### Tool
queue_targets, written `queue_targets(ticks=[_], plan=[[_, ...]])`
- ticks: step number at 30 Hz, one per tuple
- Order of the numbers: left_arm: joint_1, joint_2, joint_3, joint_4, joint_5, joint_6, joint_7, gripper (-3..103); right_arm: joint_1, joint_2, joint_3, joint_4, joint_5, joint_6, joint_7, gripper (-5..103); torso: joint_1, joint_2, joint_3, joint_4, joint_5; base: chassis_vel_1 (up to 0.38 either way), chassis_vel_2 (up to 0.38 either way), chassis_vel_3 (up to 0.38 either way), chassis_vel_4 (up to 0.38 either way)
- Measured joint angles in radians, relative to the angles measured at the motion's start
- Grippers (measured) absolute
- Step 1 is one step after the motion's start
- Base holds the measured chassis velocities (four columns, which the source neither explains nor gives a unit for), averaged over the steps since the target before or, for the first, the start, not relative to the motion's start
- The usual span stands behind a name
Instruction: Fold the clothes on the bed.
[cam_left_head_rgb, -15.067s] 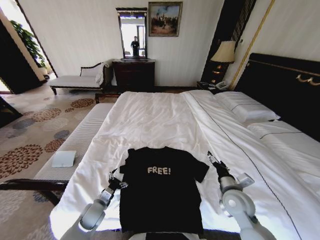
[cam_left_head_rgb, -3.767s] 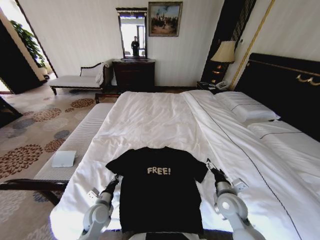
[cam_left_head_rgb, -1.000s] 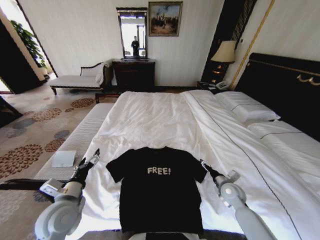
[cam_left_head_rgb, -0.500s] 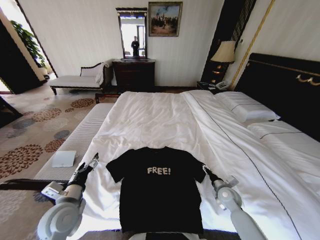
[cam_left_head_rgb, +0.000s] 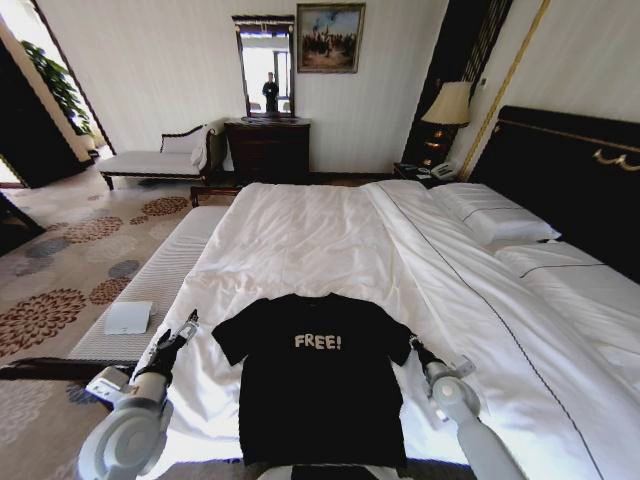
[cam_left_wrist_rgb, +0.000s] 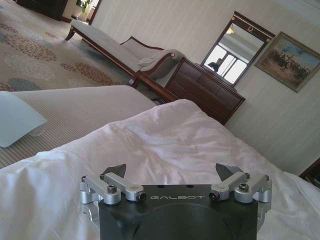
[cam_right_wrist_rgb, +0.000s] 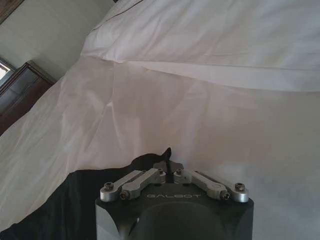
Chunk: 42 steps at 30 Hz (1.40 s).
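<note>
The black T-shirt (cam_left_head_rgb: 315, 385) with white "FREE!" lettering lies flat and spread out at the near end of the white bed (cam_left_head_rgb: 320, 230), both sleeves out. My right gripper (cam_left_head_rgb: 413, 347) sits at the tip of the shirt's right sleeve. In the right wrist view it (cam_right_wrist_rgb: 169, 167) is shut, with a peak of black T-shirt fabric (cam_right_wrist_rgb: 65, 205) pinched at its fingertips. My left gripper (cam_left_head_rgb: 185, 325) hovers over the white bedding a little left of the left sleeve, not touching it. In the left wrist view it (cam_left_wrist_rgb: 171, 172) is open, over the bed (cam_left_wrist_rgb: 165, 135).
A pale padded bench (cam_left_head_rgb: 160, 280) runs along the bed's left side with a white flat object (cam_left_head_rgb: 128, 318) on it. Pillows (cam_left_head_rgb: 495, 215) and the dark headboard (cam_left_head_rgb: 570, 170) are at the right. A chaise (cam_left_head_rgb: 155, 160), dresser (cam_left_head_rgb: 268, 148) and lamp (cam_left_head_rgb: 450, 105) stand against the far wall.
My right gripper has come down to the right sleeve's tip. The left arm has risen and stays left of the shirt. The shirt's left sleeve, folded in before, is now spread out.
</note>
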Motion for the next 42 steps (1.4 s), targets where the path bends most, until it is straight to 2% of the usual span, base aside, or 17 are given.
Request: queue_targets(ticks=[2,10,18,31,42], plan=[[-0.005,-0.002,0.005,0.008,0.003,0.000,-0.001,100,-0.003,-0.002,0.001,0.015,0.000,0.008,0.000,1,0.000,0.000,0.000,0.0000,0.0000,0.000,0.000,0.000,0.000],[-0.017,-0.008,0.013,0.027,0.005,-0.001,-0.003,100,-0.034,-0.016,0.007,0.115,0.002,0.017,-0.006,0,0.000,0.000,0.000,-0.0001,-0.0001,0.000,0.000,0.000,0.000],[-0.017,-0.020,0.024,0.035,0.020,-0.001,-0.006,100,-0.009,-0.009,-0.061,0.211,-0.001,0.015,-0.014,0,0.000,0.000,0.000,-0.0001,-0.0001,0.000,0.000,0.000,0.000],[-0.001,-0.017,-0.010,0.036,0.022,-0.001,-0.010,100,0.146,-0.001,-0.280,0.143,-0.049,0.030,-0.053,0,0.000,0.000,0.000,0.0001,-0.0002,0.000,0.000,0.000,0.000],[0.008,-0.017,-0.028,0.047,0.023,0.000,-0.013,100,0.210,0.039,-0.371,0.046,-0.101,0.042,-0.072,0,0.000,0.000,0.000,0.0000,-0.0001,0.000,0.000,0.000,0.000]])
